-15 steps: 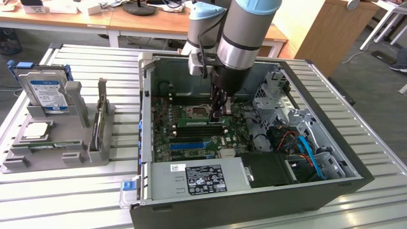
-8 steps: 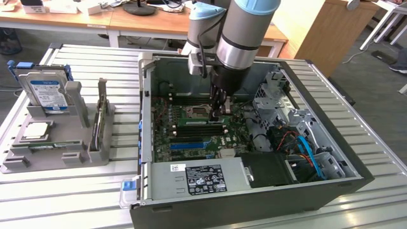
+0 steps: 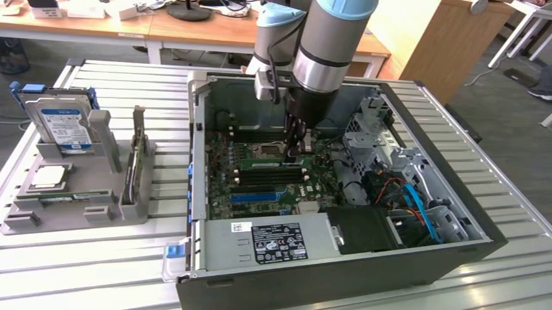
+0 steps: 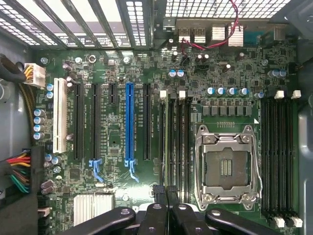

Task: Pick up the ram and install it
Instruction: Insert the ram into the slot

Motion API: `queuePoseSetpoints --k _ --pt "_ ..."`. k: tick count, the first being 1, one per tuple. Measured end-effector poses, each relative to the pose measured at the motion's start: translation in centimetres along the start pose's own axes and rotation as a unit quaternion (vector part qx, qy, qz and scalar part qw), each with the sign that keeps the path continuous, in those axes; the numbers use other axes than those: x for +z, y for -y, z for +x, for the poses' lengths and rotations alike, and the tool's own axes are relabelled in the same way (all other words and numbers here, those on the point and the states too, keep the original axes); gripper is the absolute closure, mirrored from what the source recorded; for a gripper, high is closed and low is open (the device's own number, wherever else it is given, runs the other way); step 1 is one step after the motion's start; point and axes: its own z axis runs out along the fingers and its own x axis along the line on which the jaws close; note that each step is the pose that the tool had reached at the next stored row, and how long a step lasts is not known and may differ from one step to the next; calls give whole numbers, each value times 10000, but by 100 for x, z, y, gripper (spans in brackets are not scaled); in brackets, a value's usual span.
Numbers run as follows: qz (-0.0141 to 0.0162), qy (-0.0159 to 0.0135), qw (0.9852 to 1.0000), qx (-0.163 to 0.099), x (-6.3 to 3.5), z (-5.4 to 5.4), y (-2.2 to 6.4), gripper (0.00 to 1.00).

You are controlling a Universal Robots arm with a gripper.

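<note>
case (image 3: 345, 274): open tower lying on its side on the slatted bench (image 3: 86, 271), dark wall nearest. Inside are a power supply (image 3: 267, 242) with a black label, the motherboard (image 3: 258, 190) and blue cables (image 3: 415, 200) by the drive cage.
motherboard detail: CPU socket (image 4: 226, 164) showing bare contacts, black memory slots (image 4: 175, 142) beside it, one blue expansion slot (image 4: 129, 122).
holder (image 3: 26, 223): gray tray on the bench, at the exterior view's left of the case, apart from it. It holds a hard drive (image 3: 62, 126) upright at the back, a silver processor (image 3: 50, 175) lying flat, and a thin board (image 3: 136, 155) on edge nearest the case.
jaws: closed to a sliver, down inside the case, tips just over the memory slots next to the CPU socket.
ram (image 3: 76, 196): narrow green stick flat in the holder's front groove. Cannot tell if another is pinched in the jaws.
</note>
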Motion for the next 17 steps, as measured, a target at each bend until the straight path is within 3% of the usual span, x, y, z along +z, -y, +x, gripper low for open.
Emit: queuePoseSetpoints --k 9,17 --pt "1 1 10000 0 112 1 4 89" --pt "2 1 10000 0 147 1 5 89"
